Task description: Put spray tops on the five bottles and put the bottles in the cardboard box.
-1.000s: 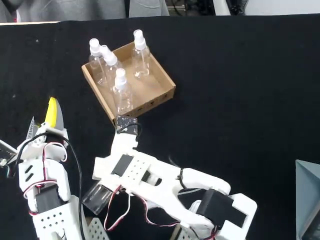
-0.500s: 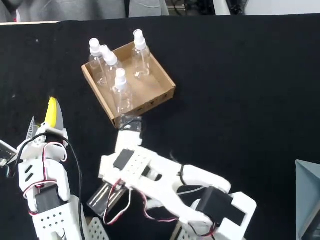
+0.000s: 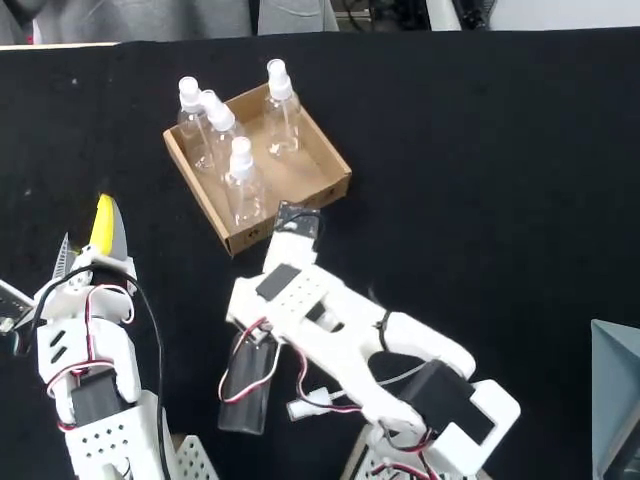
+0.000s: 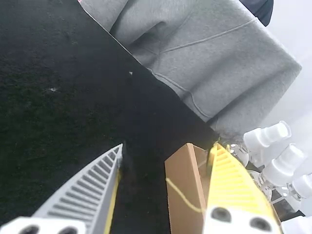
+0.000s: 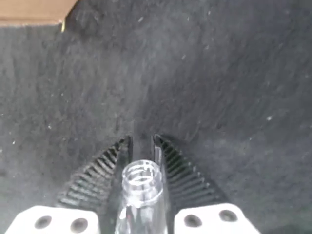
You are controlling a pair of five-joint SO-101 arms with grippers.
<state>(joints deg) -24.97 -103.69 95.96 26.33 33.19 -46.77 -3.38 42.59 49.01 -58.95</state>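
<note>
R claw (image 5: 141,142) narrow, clamped on uncapped bottle (image 5: 141,185), tip clear of the box (image 3: 336,181) front wall, not touching. L claw (image 4: 167,146) wide, empty, apart from box. 4 topped bottles (image 3: 245,190) upright inside box.

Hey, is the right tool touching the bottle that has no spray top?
Touching. The right wrist view shows the right tool closed on the uncapped bottle, with both fingers pressed against its sides.
</note>
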